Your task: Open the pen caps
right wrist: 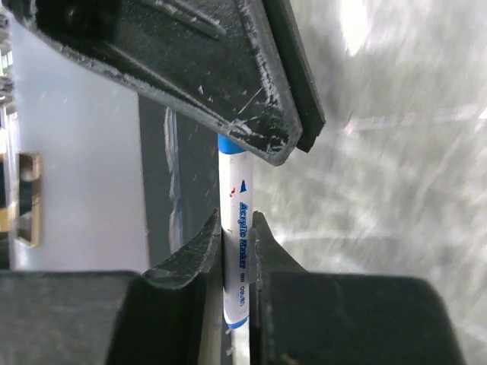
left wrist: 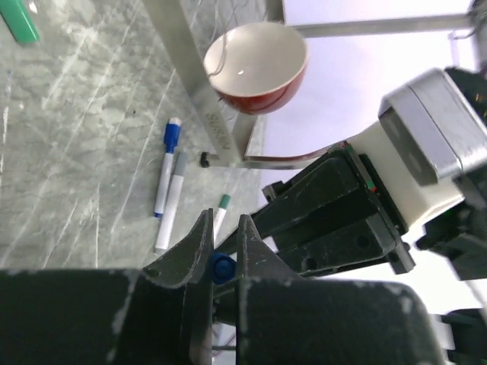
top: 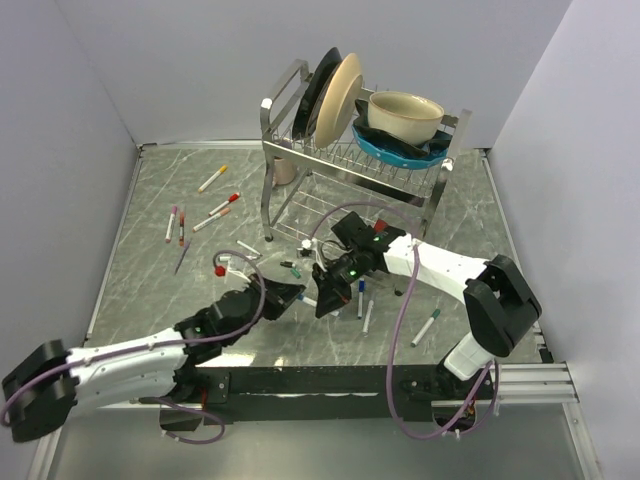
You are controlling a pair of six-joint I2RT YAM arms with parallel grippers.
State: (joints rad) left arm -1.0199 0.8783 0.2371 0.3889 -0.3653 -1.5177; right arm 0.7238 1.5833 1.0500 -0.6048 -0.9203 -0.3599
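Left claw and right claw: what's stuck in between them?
A white pen bridges them. The right wrist view shows the right claw pinching its barrel; the left wrist view shows the left claw on its blue cap.

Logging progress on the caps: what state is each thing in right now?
left gripper: jaws shut on the blue cap.
right gripper: jaws shut on the white barrel.
blue cap: apparently still on the barrel.
yellow-capped pen: capped, lying on the table.
red-capped pen: capped, lying on the table.
bowl: upright on the dish rack.
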